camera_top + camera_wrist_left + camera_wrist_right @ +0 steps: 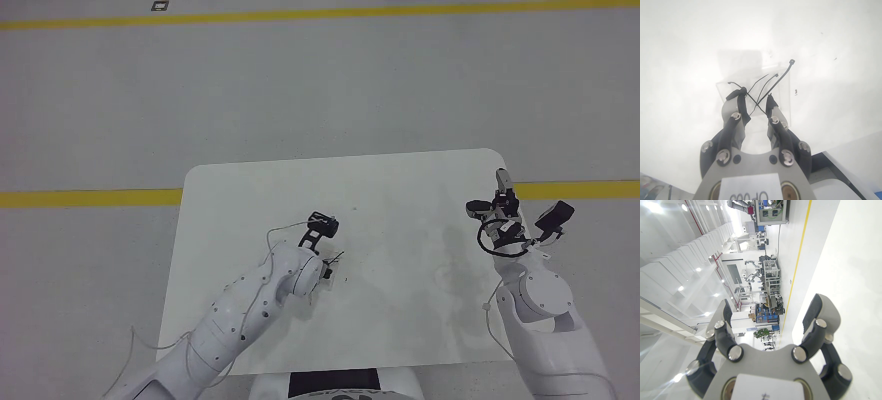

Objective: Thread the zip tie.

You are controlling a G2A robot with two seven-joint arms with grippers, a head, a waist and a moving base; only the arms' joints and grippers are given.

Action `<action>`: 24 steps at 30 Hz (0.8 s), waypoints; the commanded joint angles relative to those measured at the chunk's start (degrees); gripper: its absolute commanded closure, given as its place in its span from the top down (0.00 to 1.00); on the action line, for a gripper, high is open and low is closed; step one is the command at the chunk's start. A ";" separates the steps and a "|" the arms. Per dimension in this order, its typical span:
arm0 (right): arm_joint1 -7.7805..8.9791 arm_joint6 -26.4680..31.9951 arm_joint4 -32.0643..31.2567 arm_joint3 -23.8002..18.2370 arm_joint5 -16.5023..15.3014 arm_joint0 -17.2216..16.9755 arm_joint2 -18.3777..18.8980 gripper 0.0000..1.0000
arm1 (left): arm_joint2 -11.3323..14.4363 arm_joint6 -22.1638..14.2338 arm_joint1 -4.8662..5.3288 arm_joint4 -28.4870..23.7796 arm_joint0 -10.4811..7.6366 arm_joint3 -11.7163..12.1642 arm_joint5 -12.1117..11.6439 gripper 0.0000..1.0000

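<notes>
Several thin black zip ties (pixel 783 75) lie crossed in a small clear box (pixel 784 106) on the white table (pixel 400 200). My left gripper (pixel 755 97) hangs over the box, open, its black-taped fingertips (pixel 742 96) on either side of the crossing ties. I cannot tell whether a tip touches a tie. In the top view the left gripper (pixel 330 266) sits left of the table's middle, with the ties (pixel 338 258) at its tip. My right gripper (pixel 771 300) is open and empty, raised at the table's right edge (pixel 490 197) and pointing out into the room.
Small dark specks (pixel 795 91) dot the table beside the box. The table's middle and far half are bare white surface. Beyond the right edge lies grey floor with a yellow line (pixel 580 188).
</notes>
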 commanded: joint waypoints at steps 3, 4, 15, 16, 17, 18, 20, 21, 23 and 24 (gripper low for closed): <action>0.00 0.00 0.00 0.00 0.00 0.00 0.00 1.00 | 0.43 1.04 -0.17 -0.58 -0.29 0.46 -0.28 0.25; 0.00 0.00 0.00 0.00 0.00 0.00 0.00 1.00 | 0.50 1.51 -0.20 -0.87 -0.27 0.32 -0.60 0.25; 0.00 0.00 0.00 0.00 0.00 0.00 0.00 1.00 | 1.02 4.12 -0.05 -0.91 -0.17 1.02 -3.39 0.18; 0.00 0.00 0.00 0.00 0.00 0.00 0.00 1.00 | 1.05 4.50 -0.04 -0.93 -0.20 1.15 -3.65 0.18; 0.00 0.00 0.00 0.00 0.00 0.00 0.00 1.00 | 1.05 4.70 -0.04 -0.99 -0.22 1.29 -3.82 0.18; 0.00 0.00 0.00 0.00 0.00 0.00 0.00 1.00 | 1.05 4.98 -0.03 -1.04 -0.25 1.42 -4.00 0.18; 0.00 0.00 0.00 0.00 0.00 0.00 0.00 1.00 | 1.08 5.65 -0.03 -1.29 -0.28 1.84 -4.43 0.18; 0.00 0.00 0.00 0.00 0.00 0.00 0.00 1.00 | 1.11 5.83 -0.03 -1.37 -0.33 2.02 -4.56 0.18; 0.00 0.00 0.00 0.00 0.00 0.00 0.00 1.00 | 1.20 6.19 -0.05 -1.57 -0.48 2.31 -4.90 0.18; 0.00 0.00 0.00 0.00 0.00 0.00 0.00 1.00 | 1.23 6.28 -0.06 -1.68 -0.54 2.42 -4.95 0.18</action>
